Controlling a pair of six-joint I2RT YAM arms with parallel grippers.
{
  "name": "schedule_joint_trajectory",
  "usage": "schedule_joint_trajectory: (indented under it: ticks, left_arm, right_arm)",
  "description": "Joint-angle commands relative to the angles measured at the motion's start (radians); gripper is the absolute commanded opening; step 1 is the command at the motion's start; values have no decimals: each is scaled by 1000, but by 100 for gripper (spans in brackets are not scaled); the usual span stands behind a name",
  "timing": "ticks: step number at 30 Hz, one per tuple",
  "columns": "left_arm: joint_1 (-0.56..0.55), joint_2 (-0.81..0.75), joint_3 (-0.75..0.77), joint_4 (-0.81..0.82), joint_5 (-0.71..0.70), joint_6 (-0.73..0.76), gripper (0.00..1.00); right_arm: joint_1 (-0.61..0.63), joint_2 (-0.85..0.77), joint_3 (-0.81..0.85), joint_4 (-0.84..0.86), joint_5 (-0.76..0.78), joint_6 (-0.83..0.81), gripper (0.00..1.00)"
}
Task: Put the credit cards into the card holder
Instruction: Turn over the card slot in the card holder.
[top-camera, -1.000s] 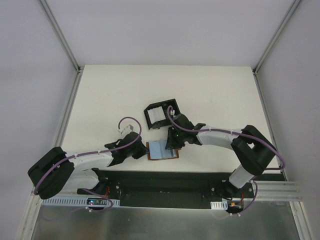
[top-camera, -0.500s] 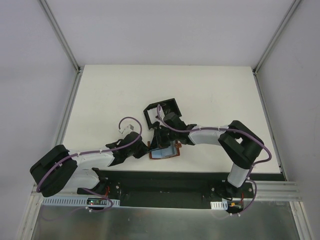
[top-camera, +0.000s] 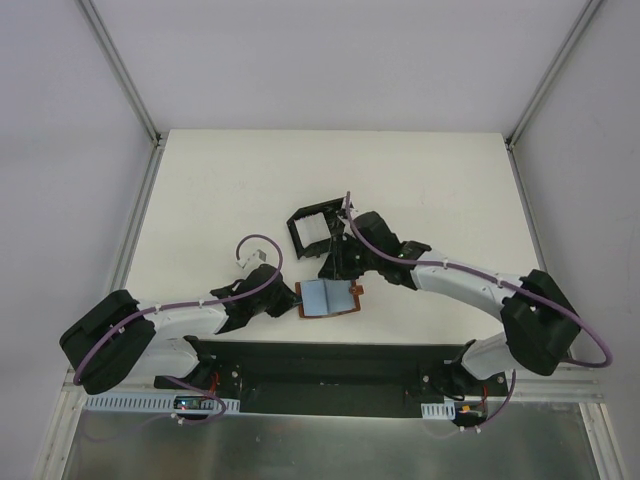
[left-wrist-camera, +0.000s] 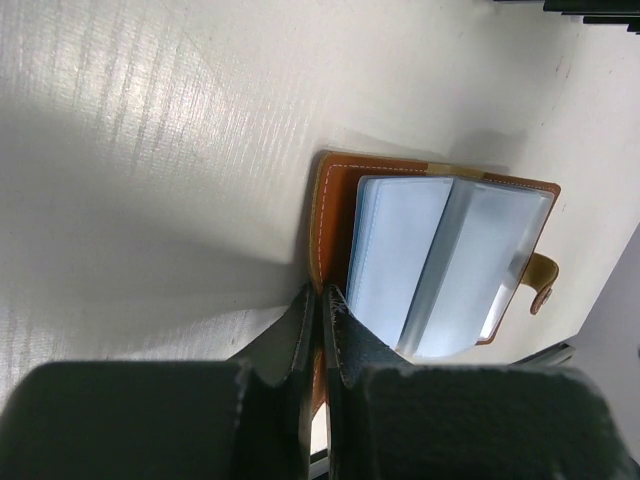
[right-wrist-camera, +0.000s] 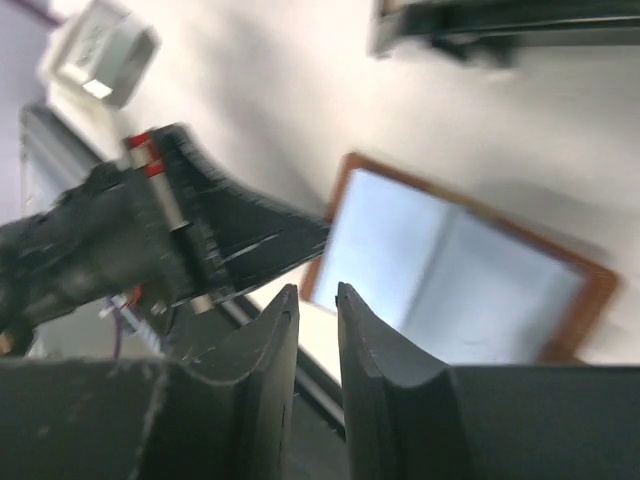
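Two grippers were seen close together near the middle of the near edge of the table. The left gripper was pinched tight on the brown leather edge of the open card holder, part of which was cut off behind its fingers. Pale blue-grey credit cards were shown lying in the card holder's sleeves; their number could not be made out. The right gripper was placed between the card holder and the black tray, its jaws drawn nearly together with only a slim gap. Nothing was seen between them, though that wrist view was blurred. The black tray was set just beyond the card holder, toward the far edge, with something white inside. Its right side was hidden by the right arm in the top view, and only a cut-off dark strip of it was caught at the upper border of the right wrist view.
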Motion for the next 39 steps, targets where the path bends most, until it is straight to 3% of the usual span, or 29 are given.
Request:
schedule_joint_trajectory:
  ticks: [1, 13, 20, 39]
  left_arm:
    - [13, 37, -37, -153, -8, 39, 0]
    - [11, 28, -23, -153, -4, 79, 0]
    - [11, 28, -22, -152, 0, 84, 0]
    - [11, 69, 6, -150, 24, 102, 0]
  right_arm:
    - [-55, -1, -35, -166, 134, -42, 25]
    - [-65, 88, -72, -209, 137, -21, 26]
    - [-62, 76, -94, -226, 190, -24, 38]
    - [-35, 199, -45, -103, 14, 18, 33]
